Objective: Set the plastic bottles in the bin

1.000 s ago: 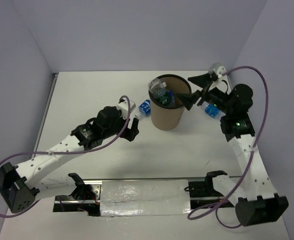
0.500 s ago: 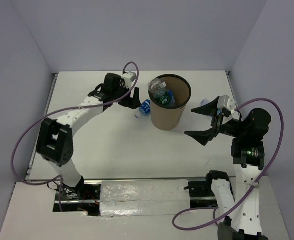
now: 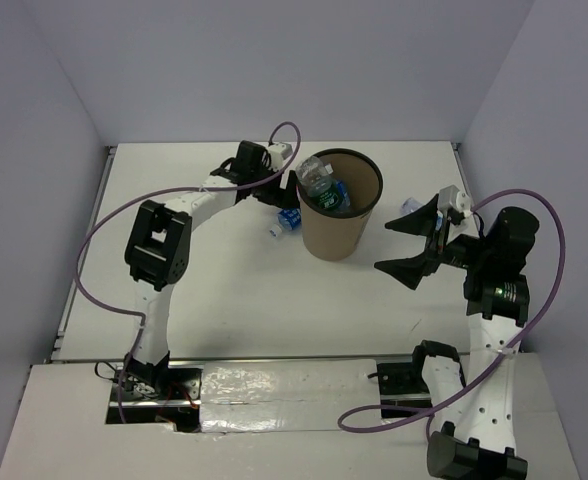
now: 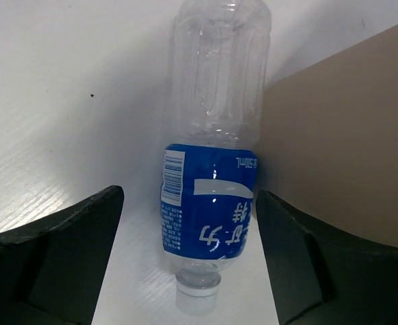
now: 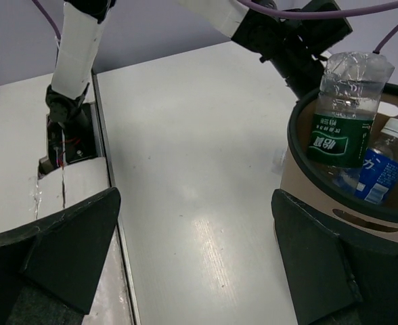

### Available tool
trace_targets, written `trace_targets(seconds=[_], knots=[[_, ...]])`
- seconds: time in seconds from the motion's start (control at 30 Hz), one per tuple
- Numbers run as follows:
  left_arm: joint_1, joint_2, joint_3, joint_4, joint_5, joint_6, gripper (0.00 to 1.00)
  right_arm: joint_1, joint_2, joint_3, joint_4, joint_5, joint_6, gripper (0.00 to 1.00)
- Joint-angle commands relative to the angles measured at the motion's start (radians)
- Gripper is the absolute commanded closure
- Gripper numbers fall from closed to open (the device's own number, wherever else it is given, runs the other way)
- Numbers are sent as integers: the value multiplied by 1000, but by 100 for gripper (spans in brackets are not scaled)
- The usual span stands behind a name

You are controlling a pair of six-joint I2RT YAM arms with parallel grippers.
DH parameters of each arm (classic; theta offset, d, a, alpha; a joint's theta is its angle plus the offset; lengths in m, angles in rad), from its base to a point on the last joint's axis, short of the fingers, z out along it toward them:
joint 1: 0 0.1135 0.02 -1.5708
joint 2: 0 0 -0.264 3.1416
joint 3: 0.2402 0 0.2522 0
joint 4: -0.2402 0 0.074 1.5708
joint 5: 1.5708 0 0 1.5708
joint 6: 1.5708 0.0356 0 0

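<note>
The brown bin (image 3: 342, 228) stands mid-table with a black rim. Two plastic bottles rest inside it: a green-labelled one (image 5: 344, 115) poking above the rim and a blue-labelled one (image 5: 380, 166) with a white cap. Another blue-labelled bottle (image 4: 211, 203) lies on the table against the bin's left side (image 4: 348, 135), cap toward the left wrist camera. My left gripper (image 4: 189, 271) is open, a finger on each side of the bottle's cap end, neither touching it. My right gripper (image 3: 409, 243) is open and empty, right of the bin.
A bit of clear plastic (image 3: 407, 205) shows behind the right gripper's upper finger. Grey walls close in the table on three sides. A taped metal rail (image 3: 284, 385) runs along the near edge between the arm bases. The left arm (image 5: 287, 40) reaches to the bin's left side.
The left arm swung from the front left to the back and over to the lying bottle beside the bin. The right gripper drew back from the bin's rim toward the front.
</note>
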Motion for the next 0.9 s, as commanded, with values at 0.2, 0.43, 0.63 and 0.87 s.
trace_targets(seconds=[0.2, 0.43, 0.63, 0.87], knots=[[-18, 89, 74, 0, -16, -29, 11, -16, 22, 42, -99, -112, -94, 0], [-50, 157, 148, -52, -19, -18, 20, -22, 27, 31, -73, -119, -68, 0], [-51, 135, 134, -100, -34, -1, 39, -27, 27, 36, -82, -125, -71, 0], [28, -82, 19, -97, -92, -88, 98, -31, 20, 33, -79, -127, -65, 0]])
